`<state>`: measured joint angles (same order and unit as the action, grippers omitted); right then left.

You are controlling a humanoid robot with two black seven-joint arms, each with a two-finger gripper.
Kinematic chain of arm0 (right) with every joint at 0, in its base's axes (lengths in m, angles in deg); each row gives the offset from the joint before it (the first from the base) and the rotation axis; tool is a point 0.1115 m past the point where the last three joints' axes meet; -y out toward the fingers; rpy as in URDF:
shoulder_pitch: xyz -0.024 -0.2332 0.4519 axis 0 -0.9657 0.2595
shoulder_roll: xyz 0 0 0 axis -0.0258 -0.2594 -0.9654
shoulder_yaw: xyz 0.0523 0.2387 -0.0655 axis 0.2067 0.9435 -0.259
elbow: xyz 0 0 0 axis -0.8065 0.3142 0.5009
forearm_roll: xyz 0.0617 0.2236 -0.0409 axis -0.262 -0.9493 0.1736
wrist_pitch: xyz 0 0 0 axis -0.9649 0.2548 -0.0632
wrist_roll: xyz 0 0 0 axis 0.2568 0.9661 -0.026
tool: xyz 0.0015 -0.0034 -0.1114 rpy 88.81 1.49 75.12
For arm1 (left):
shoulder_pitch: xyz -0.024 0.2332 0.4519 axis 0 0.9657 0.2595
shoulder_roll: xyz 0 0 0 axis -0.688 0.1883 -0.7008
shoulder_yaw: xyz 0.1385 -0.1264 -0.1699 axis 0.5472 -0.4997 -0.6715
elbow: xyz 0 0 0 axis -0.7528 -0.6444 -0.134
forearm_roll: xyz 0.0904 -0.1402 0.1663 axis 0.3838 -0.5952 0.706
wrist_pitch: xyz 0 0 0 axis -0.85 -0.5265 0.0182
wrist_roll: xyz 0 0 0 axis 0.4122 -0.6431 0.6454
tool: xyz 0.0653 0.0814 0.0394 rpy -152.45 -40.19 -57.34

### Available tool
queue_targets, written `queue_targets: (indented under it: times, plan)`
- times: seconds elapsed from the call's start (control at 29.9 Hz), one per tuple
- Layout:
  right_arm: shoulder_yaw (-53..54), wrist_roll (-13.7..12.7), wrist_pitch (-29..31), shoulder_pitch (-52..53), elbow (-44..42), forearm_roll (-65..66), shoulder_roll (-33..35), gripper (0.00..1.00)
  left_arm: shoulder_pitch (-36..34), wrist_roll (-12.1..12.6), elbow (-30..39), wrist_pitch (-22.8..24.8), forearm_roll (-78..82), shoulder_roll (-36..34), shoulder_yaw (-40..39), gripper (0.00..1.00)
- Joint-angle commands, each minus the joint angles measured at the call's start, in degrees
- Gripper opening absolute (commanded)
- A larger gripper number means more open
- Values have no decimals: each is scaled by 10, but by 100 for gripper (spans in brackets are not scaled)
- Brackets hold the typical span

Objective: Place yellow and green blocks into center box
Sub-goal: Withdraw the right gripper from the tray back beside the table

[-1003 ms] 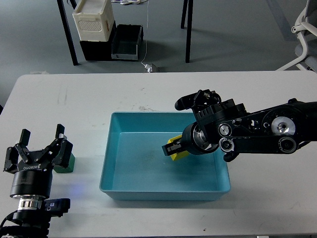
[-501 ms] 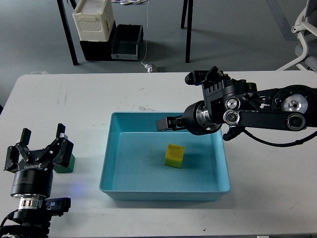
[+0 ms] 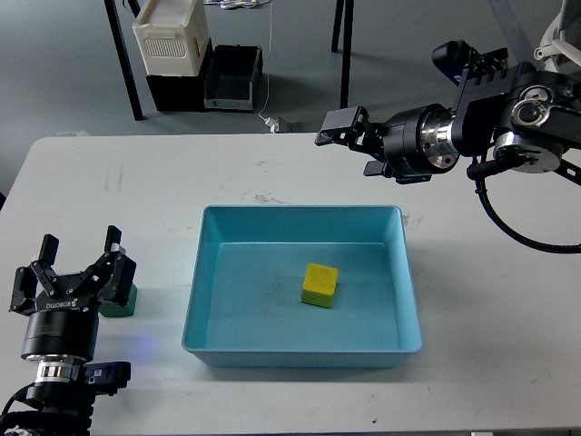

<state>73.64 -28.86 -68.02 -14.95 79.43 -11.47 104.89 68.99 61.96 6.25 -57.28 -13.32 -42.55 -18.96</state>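
Note:
A yellow block (image 3: pixel 320 284) lies free on the floor of the teal center box (image 3: pixel 300 212), a little right of its middle. My right gripper (image 3: pixel 352 142) is open and empty, raised beyond the box's far right corner, well apart from the block. A green block (image 3: pixel 123 302) sits on the table left of the box, mostly hidden behind my left gripper (image 3: pixel 77 262). The left gripper is open, just beside and over the green block, and holds nothing.
The grey table's front edge (image 3: pixel 272 427) runs close below the box. On the floor behind the table stand a white crate (image 3: pixel 172 36) and a black bin (image 3: pixel 231 77). A white chair base (image 3: pixel 554 82) is at the far right.
My right gripper let go of the yellow block in the box, opened, and drew up and back to the right, out of the box. The left arm has not moved.

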Motion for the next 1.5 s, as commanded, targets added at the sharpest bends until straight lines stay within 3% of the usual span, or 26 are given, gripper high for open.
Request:
queue_targets:
  times: [0.0,0.17,0.57,0.77,0.94,1.14,1.27,1.47]
  plan:
    - [134,1,12,-78,-47,-68,-8,100,-1,0,0,0,0,0,0,100]
    - [299,1,31,-178,-61,-160,-36,100,-1,0,-2,0,-1,0,0,100]
    - [617,0,27,-428,57,-247,-54,100,-4,0,-2,0,0,0,-1,100]
    - [721,3,28,-589,155,-261,-98,100,-4,0,-2,0,0,-2,-5,100]
    - [793,28,32,-715,215,-263,-187,100,-4,0,-2,0,4,-3,-6,100]
    - [840,87,78,-824,234,-264,-268,100,-1,-1,-2,0,4,-3,-12,100]
    - [832,175,140,-871,242,-264,-268,100,-1,-1,-1,0,4,-3,-15,100]
    - [821,280,145,-897,237,-284,-268,100,-1,-2,0,0,4,-2,-17,100]
